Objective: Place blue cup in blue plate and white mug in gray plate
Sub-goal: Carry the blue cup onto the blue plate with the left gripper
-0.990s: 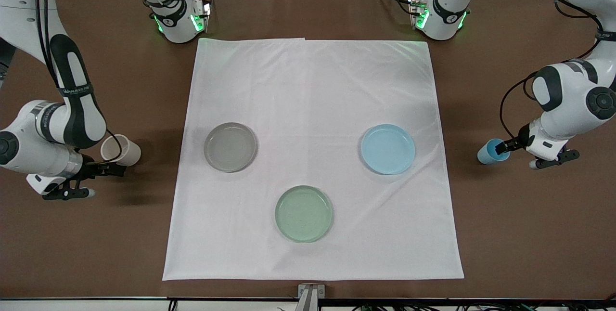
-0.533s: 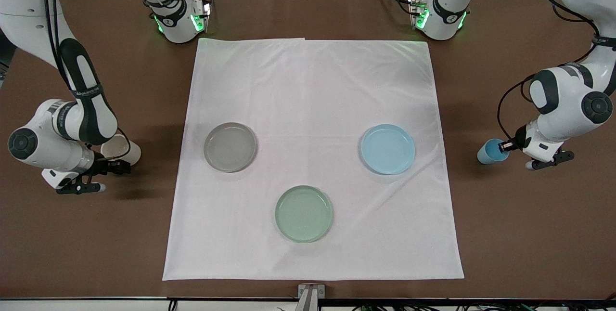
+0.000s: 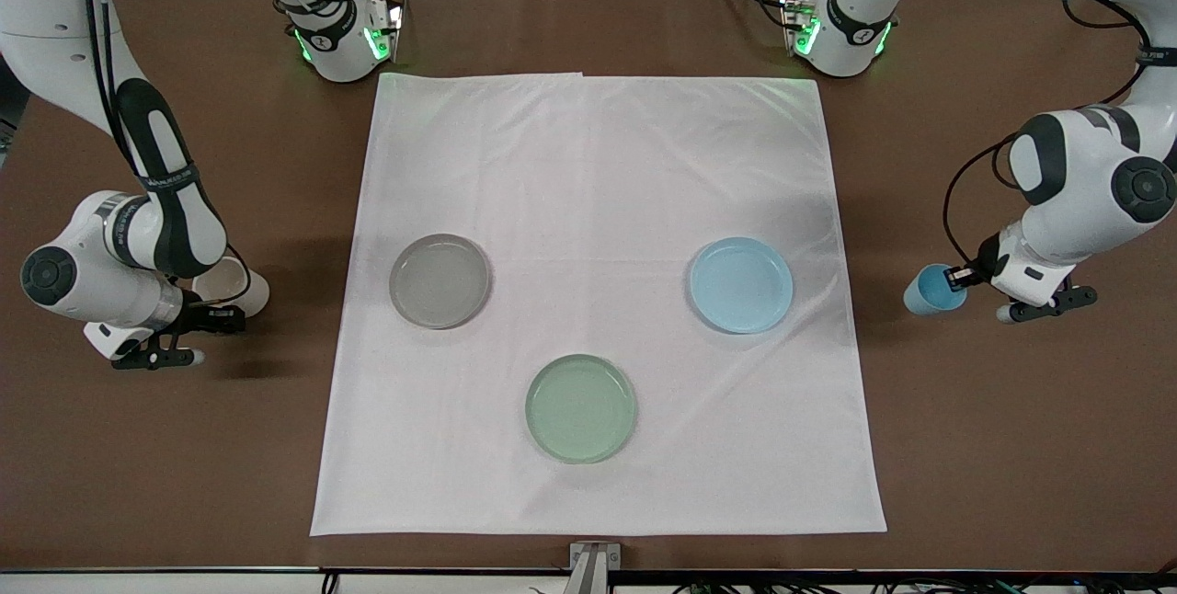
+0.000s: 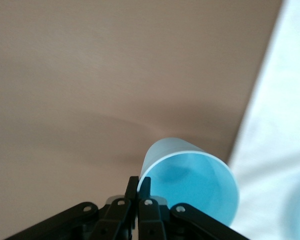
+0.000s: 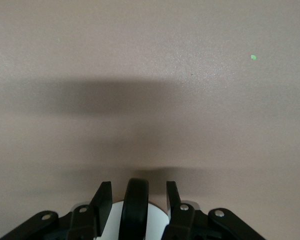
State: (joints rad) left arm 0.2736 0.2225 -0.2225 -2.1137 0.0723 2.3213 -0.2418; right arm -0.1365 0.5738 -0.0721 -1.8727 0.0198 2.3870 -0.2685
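The left tool is closed on the cup's rim, the cup tilted over bare surface beside the cloth; a rim pinch could slip before the blue plate; the right tool is still closing on the mug; swing risks missing the gray plate.

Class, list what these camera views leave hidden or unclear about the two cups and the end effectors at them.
- White mug: in the front view the right arm covers much of it; in the right wrist view the edge cuts off its body.
- Right end effector: whether its fingers, still open, will grip the mug cannot be told.
- Blue cup: the left end effector pinches its rim; its base is hidden by its own wall.
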